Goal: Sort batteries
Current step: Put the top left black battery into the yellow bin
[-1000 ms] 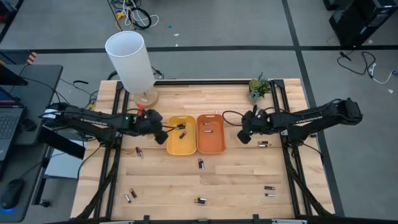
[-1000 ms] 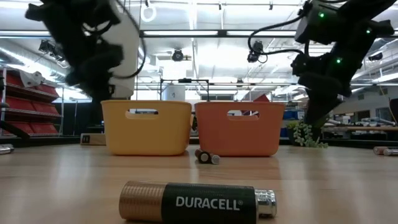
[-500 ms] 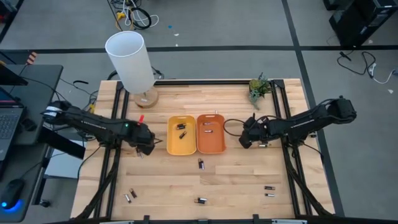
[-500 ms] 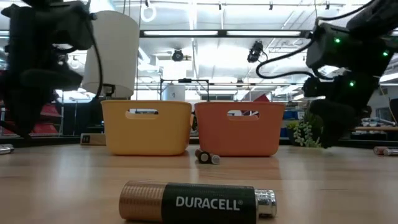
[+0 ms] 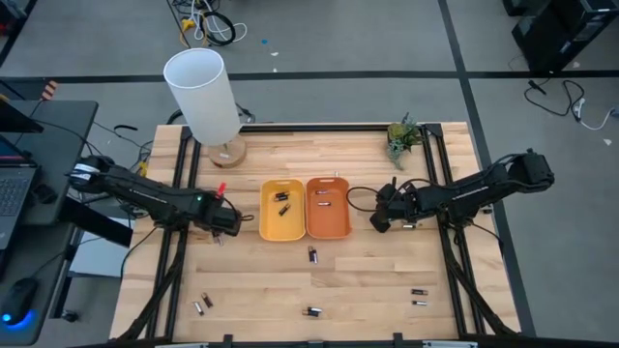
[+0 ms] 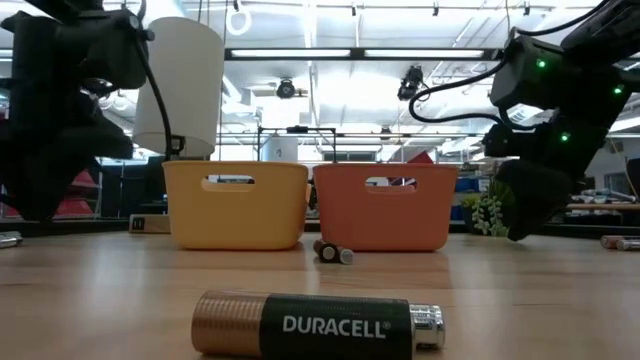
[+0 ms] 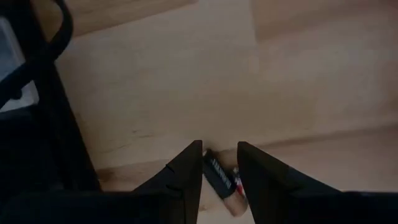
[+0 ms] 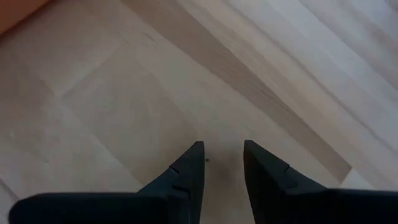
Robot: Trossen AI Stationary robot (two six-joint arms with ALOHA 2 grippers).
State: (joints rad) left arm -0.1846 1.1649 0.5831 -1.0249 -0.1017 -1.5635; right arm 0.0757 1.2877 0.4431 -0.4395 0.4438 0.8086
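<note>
Small batteries lie scattered on the wooden table, and a few sit in the yellow tray (image 5: 280, 209) and the orange tray (image 5: 328, 206). My left gripper (image 5: 221, 230) is low, left of the yellow tray. In the left wrist view my left gripper (image 7: 220, 163) is open, its fingers standing on either side of a dark, copper-ended battery (image 7: 221, 180) that lies on its side on the wood. Whether they touch it I cannot tell. My right gripper (image 5: 379, 221) is open, right of the orange tray. Only bare wood shows between its fingers in the right wrist view (image 8: 224, 163).
Loose batteries lie near the trays (image 5: 312, 255), at the near edge (image 5: 311, 312), near left (image 5: 201, 304) and near right (image 5: 418, 292). One Duracell cell (image 6: 318, 325) lies close to the low camera. A white lamp (image 5: 203, 97) and a small plant (image 5: 403, 135) stand at the far edge.
My left gripper has swung from the yellow tray's left edge toward the table's left and down, ending over the battery there. My right gripper has moved a little toward the near edge and lower, beside the orange tray.
</note>
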